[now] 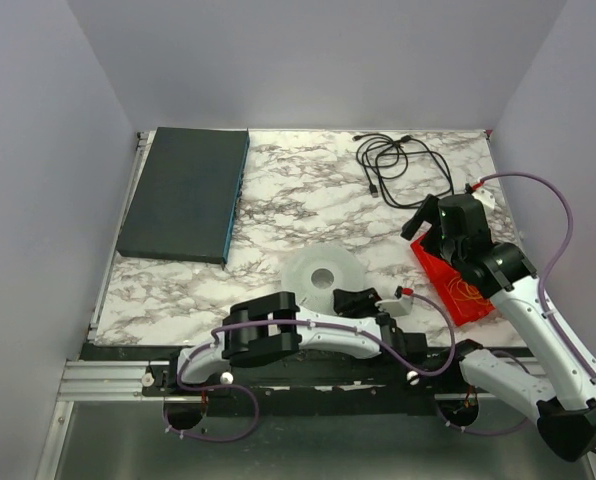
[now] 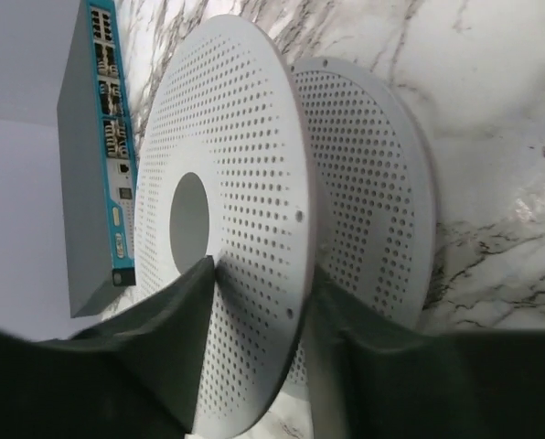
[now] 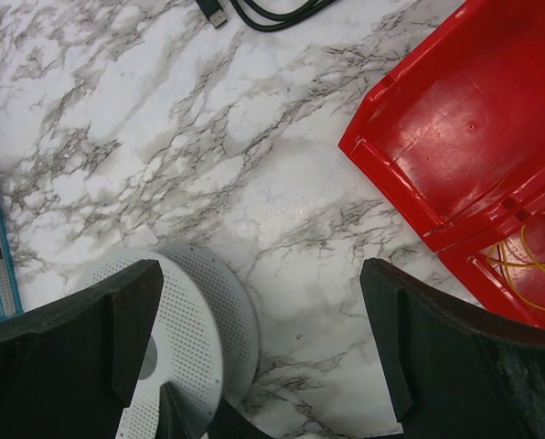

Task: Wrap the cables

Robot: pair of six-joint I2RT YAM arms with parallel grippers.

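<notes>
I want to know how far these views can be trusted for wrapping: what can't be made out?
Yellow cables: cut off by the right wrist view's edge; too fine in the top view.
Red bin: top view, partly hidden by the right arm.
Left gripper: left wrist view, unclear whether it grips the reel.

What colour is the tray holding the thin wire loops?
The tray is red, clearest in the right wrist view.

No writing, brand, number or sign can be read in any view. The nearest thing to it is on the grey network switch. Its teal front panel carries small pale patches among the ports (perhaps labels or port numbers), all too small and blurred to read. The perforated white spool beside the switch shows only rows of holes.
</notes>
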